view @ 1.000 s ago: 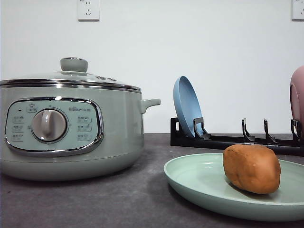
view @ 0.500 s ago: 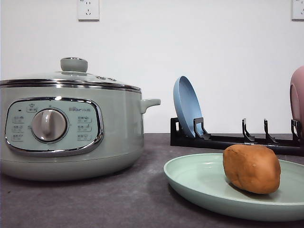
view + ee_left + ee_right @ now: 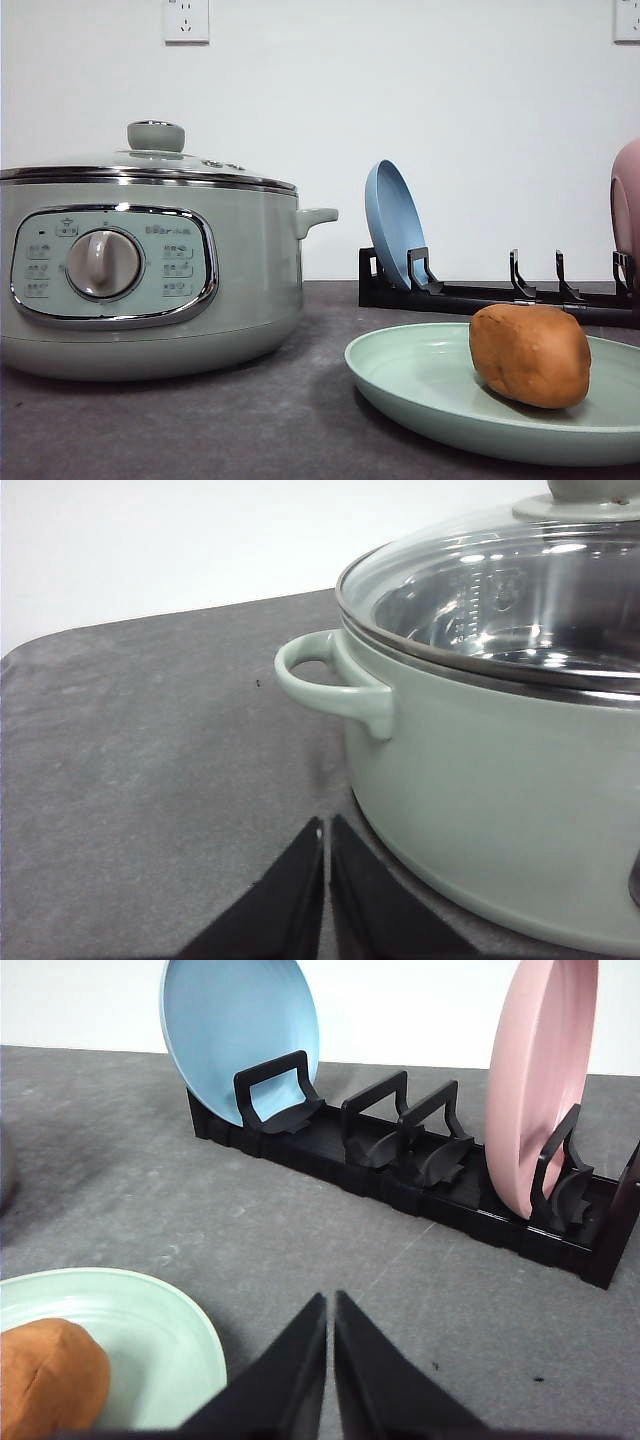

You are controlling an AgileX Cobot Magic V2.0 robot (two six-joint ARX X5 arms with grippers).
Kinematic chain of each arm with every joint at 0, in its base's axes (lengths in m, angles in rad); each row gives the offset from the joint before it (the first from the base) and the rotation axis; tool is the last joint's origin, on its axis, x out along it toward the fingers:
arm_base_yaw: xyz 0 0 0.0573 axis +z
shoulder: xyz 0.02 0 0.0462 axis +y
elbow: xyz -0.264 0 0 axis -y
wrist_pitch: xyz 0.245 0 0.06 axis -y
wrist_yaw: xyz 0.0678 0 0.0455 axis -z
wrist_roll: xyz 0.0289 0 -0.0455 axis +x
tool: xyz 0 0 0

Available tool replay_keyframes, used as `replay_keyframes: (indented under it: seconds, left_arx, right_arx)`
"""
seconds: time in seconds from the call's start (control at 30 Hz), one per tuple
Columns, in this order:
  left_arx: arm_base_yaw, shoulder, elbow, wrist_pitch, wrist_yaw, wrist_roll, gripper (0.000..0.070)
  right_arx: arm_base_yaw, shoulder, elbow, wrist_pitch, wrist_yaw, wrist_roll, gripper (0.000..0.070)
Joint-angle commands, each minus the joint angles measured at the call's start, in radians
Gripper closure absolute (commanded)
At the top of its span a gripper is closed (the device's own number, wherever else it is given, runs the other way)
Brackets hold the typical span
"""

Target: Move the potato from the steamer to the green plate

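Orange-brown lumpy potato (image 3: 530, 355) already rests lower right on the pale mint-green plate (image 3: 420, 385), so both empty, closed black grippers (image 3: 326, 880) (image 3: 330, 1360) should simply keep clear.

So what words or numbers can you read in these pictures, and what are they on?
Steamer panel: a small brand mark above the dial and button icons, all too blurred to read.
Inside the steamer, through the lid: level marks with tiny numbers, too small to read.
Nothing else carries text.

Bright even light, soft shadows, glare on steamer (image 3: 520, 730) lid
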State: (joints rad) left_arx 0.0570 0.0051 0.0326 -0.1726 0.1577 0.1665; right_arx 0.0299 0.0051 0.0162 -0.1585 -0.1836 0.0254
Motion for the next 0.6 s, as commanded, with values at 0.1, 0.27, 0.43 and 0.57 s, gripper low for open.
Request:
replay_keyframes:
  seconds: [0.1, 0.27, 0.43, 0.57]
  left_arx:
    - [0.002, -0.002, -0.021, -0.007, -0.001, -0.003, 0.0698]
    - [0.002, -0.002, -0.021, -0.007, -0.001, -0.003, 0.0698]
    - [0.002, -0.002, -0.021, -0.007, -0.001, -0.003, 0.0698]
    - [0.002, -0.002, -0.021, -0.007, -0.001, -0.003, 0.0698]
  right_arx:
    - [0.002, -0.002, -0.004, 0.001, 0.000, -0.007, 0.0700]
    - [0.002, -0.002, -0.004, 0.001, 0.000, -0.007, 0.0700]
    - [0.002, -0.002, -0.004, 0.001, 0.000, -0.007, 0.0700]
    - [0.002, -0.002, -0.004, 0.001, 0.000, -0.007, 0.0700]
